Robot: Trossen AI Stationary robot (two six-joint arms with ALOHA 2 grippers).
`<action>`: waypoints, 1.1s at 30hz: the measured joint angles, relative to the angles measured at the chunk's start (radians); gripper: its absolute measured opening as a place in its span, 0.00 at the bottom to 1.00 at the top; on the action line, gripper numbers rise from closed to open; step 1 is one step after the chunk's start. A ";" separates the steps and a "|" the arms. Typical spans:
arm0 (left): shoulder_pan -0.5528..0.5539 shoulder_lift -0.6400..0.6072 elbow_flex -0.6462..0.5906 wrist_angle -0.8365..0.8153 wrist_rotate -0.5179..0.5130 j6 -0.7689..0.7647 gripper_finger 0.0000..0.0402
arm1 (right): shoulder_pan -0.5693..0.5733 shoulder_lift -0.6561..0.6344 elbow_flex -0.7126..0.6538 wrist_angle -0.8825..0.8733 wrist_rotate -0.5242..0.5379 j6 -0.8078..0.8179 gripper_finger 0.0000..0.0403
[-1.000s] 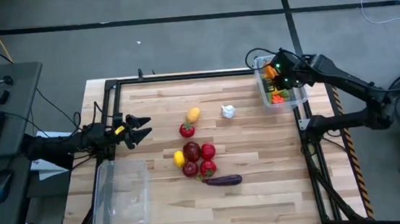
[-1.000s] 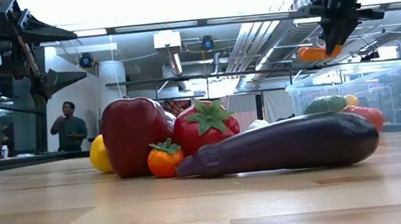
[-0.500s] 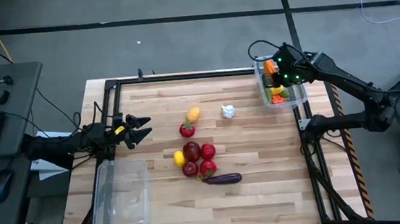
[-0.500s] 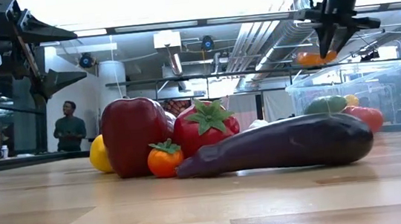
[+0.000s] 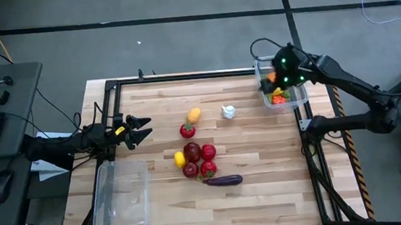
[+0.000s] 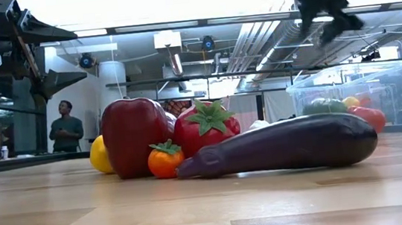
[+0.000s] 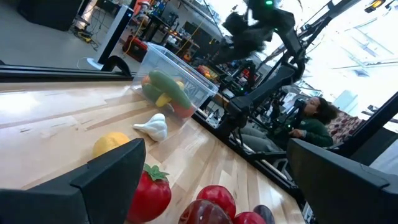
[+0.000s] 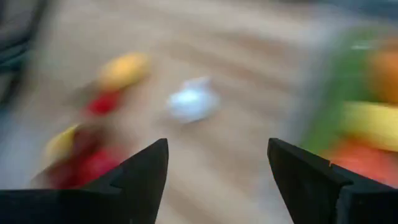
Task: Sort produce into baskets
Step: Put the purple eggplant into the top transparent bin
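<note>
Wooden table; right pincer above the filled basket, fingers apart, empty; left pincer spread wide beside the empty basket.

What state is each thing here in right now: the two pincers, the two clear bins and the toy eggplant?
Left pincer: open, empty, above the table's left edge.
Right pincer: open, empty, over the filled bin.
Far right bin: holds several toy vegetables.
Near left bin: empty.
Eggplant: lying flat on the table.
</note>
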 joint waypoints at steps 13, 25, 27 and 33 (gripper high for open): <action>0.000 0.000 0.000 0.000 0.000 0.000 0.94 | 0.750 0.161 -0.024 0.309 0.064 -0.363 0.66; 0.000 0.000 0.000 0.000 0.000 0.000 0.94 | 0.962 0.354 -0.024 0.478 0.152 -0.438 0.66; 0.000 0.000 0.000 0.000 0.000 0.000 0.94 | 1.002 0.386 -0.023 0.478 0.175 -0.424 0.66; 0.000 0.000 0.000 0.000 0.000 0.000 0.94 | 1.115 0.499 -0.022 0.481 0.354 -0.313 0.66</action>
